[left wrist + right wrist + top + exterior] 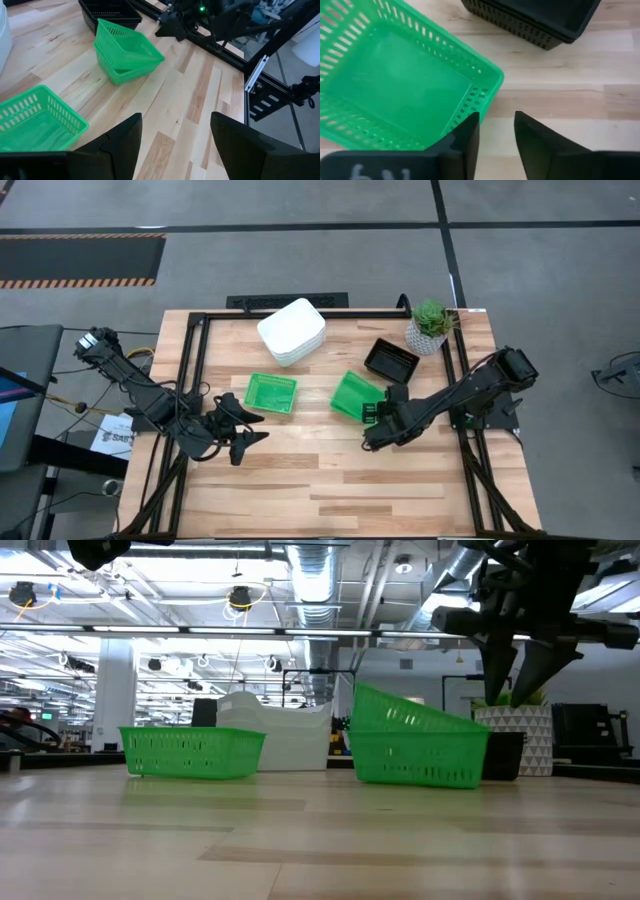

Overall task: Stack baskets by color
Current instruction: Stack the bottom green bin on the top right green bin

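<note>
Two bright green baskets sit nested near the table's middle, the upper one tilted in the lower. A single green basket rests on its bottom to their left. The white baskets stand stacked at the far edge, and the black baskets are nested at the far right. My right gripper hangs open over the near right corner of the nested green pair, with only bare wood between its fingers. My left gripper waits open near the single green basket. My right gripper points steeply down beside the upper green basket's corner. One finger stands in front of that corner's rim. I cannot tell whether it touches the rim.
A small potted plant stands at the far right corner beside the black baskets. A dark frame runs along the table's left, far and right edges. Bare wood fills the near half of the table.
</note>
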{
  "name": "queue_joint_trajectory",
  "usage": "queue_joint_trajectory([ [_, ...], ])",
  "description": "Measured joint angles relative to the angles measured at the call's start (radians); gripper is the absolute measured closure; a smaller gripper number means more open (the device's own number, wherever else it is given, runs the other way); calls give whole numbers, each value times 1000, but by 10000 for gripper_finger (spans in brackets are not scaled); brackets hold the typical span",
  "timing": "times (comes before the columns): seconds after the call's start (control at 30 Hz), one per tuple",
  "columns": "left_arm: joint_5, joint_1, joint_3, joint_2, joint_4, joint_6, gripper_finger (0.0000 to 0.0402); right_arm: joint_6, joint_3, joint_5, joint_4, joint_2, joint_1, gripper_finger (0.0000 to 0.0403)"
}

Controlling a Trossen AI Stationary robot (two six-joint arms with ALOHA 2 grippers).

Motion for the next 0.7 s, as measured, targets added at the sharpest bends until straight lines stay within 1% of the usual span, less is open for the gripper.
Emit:
queue_joint_trajectory([
  [0.13, 0, 0, 0, 0, 0, 3, 178, -48, 22, 10, 0, 0, 7, 283],
  [0.23, 4, 0, 0, 0, 0, 4, 178, -123, 73, 63, -3, 0, 18, 289],
  [0.37, 38, 25, 0, 0, 8, 4, 178, -336, 180, 160, 31, -1, 1, 290],
  [0.47, 74, 52, 0, 0, 11, 3, 178, -525, 212, 226, 146, -2, -59, 290],
  [0.6, 118, 75, 0, 0, -3, 33, 178, -747, 198, 195, 341, 16, -159, 294],
  [0.63, 124, 81, 0, 0, -20, 40, 178, -779, 188, 186, 390, 32, -180, 295],
  [0.7, 126, 90, 0, 0, -59, 34, 178, -816, 171, 143, 426, 67, -211, 296],
])
